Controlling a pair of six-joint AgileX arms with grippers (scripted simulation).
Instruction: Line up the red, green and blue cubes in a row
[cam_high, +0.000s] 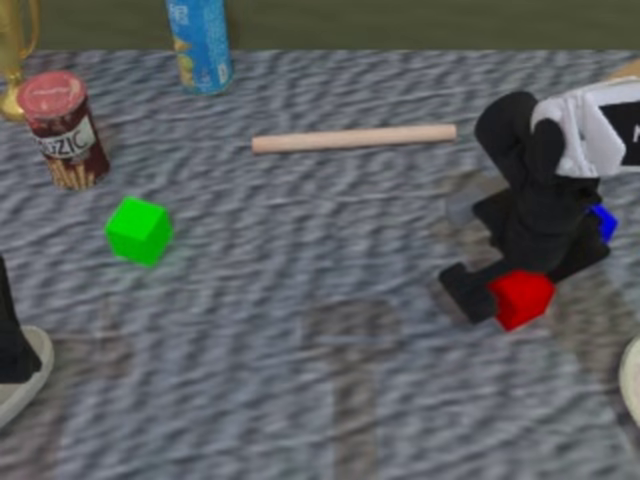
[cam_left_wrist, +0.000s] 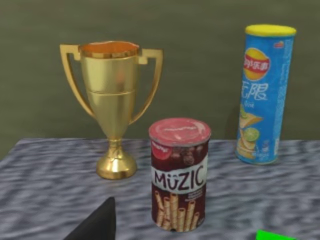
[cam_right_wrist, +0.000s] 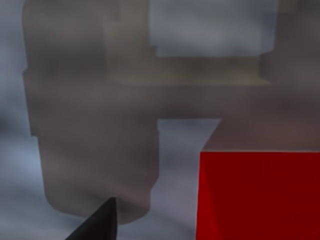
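three cubes lie on the grey worktop (cam_high: 300, 330): one green cube (cam_high: 138, 230) alone at the left, one red cube (cam_high: 521, 298) at the right, one blue cube (cam_high: 603, 221) just behind it, mostly hidden by the right arm. the right gripper (cam_high: 500, 290) is open at the red cube. the left gripper (cam_high: 12, 345) sits at the left edge; whether it is open, i cannot tell. one rolling pin (cam_high: 353, 138), two cans and one trophy (cam_left_wrist: 112, 100) stand behind.

A rendered simulation tabletop, not a real room. The table (cam_high: 300, 330) has a flat grey rippled texture against a plain olive backdrop. A gold trophy (cam_left_wrist: 112, 100), snack tins (cam_left_wrist: 180, 172) and a wooden rod (cam_high: 353, 138) stand about as props.
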